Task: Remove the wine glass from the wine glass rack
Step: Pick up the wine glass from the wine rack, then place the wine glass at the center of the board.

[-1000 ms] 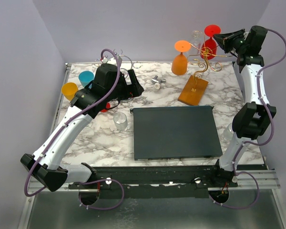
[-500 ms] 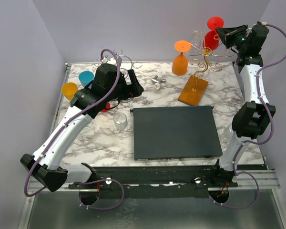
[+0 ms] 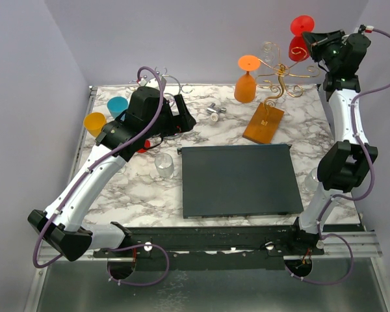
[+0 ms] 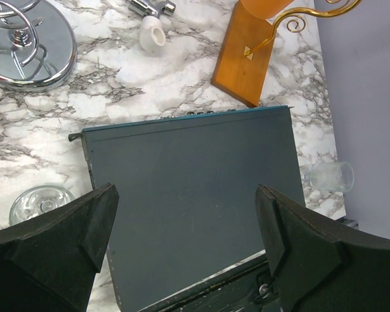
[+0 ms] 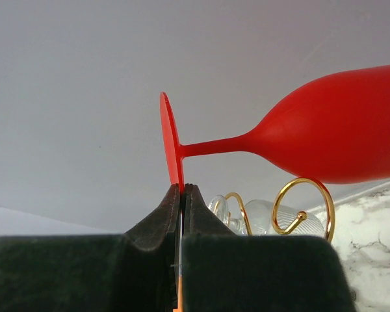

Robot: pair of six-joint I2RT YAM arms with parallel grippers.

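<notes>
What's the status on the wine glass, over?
Right gripper shut on foot of red wine glass. Left gripper open, empty. Glass upside down just above rack hooks, contact unclear. Orange glass hangs nearby.

Holds left arm (image 3: 97,175) out over the bench's far-left quarter, jaws spread wide. Holds right arm (image 3: 344,123) up high above the far-right corner, jaws pinched tight on the wine glass (image 5: 338,130) foot.
</notes>
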